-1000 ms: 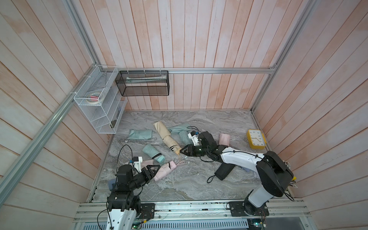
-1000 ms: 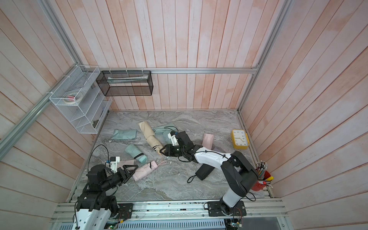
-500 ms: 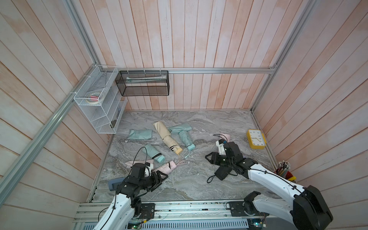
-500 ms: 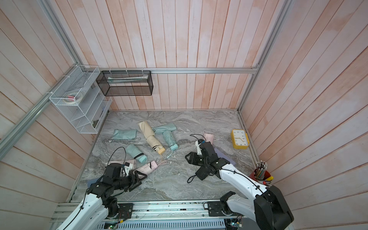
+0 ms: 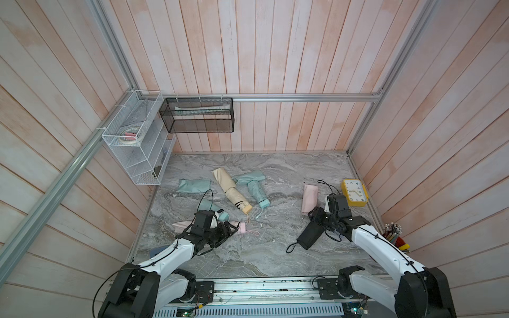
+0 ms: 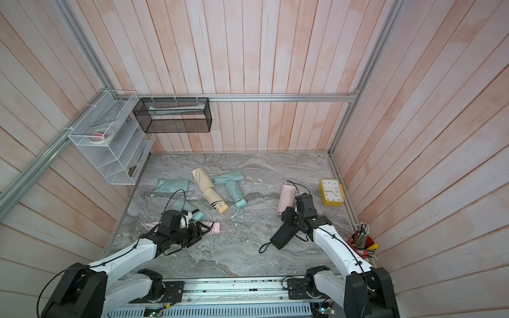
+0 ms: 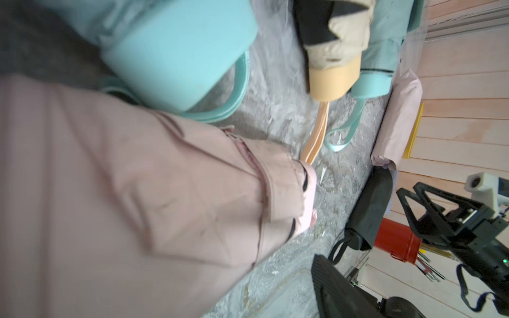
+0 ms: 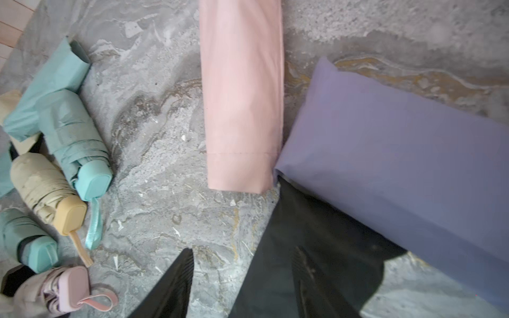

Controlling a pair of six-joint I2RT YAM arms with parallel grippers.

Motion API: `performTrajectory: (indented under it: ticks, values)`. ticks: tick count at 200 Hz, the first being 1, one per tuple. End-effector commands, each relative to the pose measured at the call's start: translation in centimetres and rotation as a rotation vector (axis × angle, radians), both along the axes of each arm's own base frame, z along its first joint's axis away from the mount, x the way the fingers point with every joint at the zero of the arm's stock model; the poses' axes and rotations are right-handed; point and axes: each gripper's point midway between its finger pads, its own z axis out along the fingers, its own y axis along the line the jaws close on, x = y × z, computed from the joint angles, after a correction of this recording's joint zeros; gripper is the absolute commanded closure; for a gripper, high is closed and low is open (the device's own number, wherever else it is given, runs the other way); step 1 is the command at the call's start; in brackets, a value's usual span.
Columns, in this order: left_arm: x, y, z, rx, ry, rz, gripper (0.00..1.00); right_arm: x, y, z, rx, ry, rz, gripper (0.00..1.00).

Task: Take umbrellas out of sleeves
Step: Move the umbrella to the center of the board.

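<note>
Right arm has pulled back from the middle of the desk to its own side; right hand now sits over the far end of the black umbrella. Left arm has stretched forward and dropped, left hand over the pink umbrella.

Right hand: released. Fingers are spread, one over bare desk, one over the black fabric, nothing pinched. Black umbrella looks still inside its smooth cover, cord loop out the near end, lying right-front on the desk. Loose pink sleeve lies just beyond it; lavender sleeve touches both.

Left hand: released too. The one finger visible in the wrist view stands clear of the pink fabric; the other is hidden. Pink handle sticks out past a stitched pink hem.

Mid desk: cream umbrella, mint umbrella with a mint sleeve at its far end, second mint sleeve flat further left, another mint umbrella just beside the left wrist. Clock at the right edge.
</note>
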Motion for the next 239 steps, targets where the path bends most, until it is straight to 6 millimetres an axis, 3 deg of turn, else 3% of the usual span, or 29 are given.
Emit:
performTrajectory:
  ticks: [1, 22, 63, 87, 115, 155, 192, 239]
  values:
    - [1.9, 1.5, -0.7, 0.076, -0.052, 0.038, 0.25, -1.7, -1.6, -1.1, -0.081, 0.067, -0.020, 0.39]
    - [2.7, 2.0, -0.7, 0.076, -0.070, 0.053, 0.25, -2.9, -1.9, -2.0, -0.080, 0.100, -0.040, 0.37]
    - [4.0, 2.8, -1.1, 0.066, -0.089, 0.056, 0.25, -3.4, -1.3, -2.8, -0.083, 0.109, -0.042, 0.32]
    - [4.5, 2.1, -0.4, 0.015, -0.099, 0.034, 0.25, -3.7, -1.1, -3.8, -0.098, 0.148, -0.037, 0.32]
    - [3.4, 1.1, 1.7, -0.081, -0.141, 0.022, 0.25, -3.5, -1.5, -4.6, -0.141, 0.183, -0.061, 0.32]
    - [-0.3, 0.6, 5.0, -0.127, -0.209, -0.006, 0.25, -2.9, -0.9, -5.5, -0.232, 0.224, -0.003, 0.32]
    - [-2.7, 1.1, 7.3, -0.152, -0.262, 0.006, 0.25, -2.6, 2.1, -6.3, -0.377, 0.229, 0.151, 0.36]
    - [-3.5, 1.4, 7.6, -0.139, -0.268, -0.002, 0.25, -2.9, 8.8, -7.5, -0.616, 0.215, 0.510, 0.49]
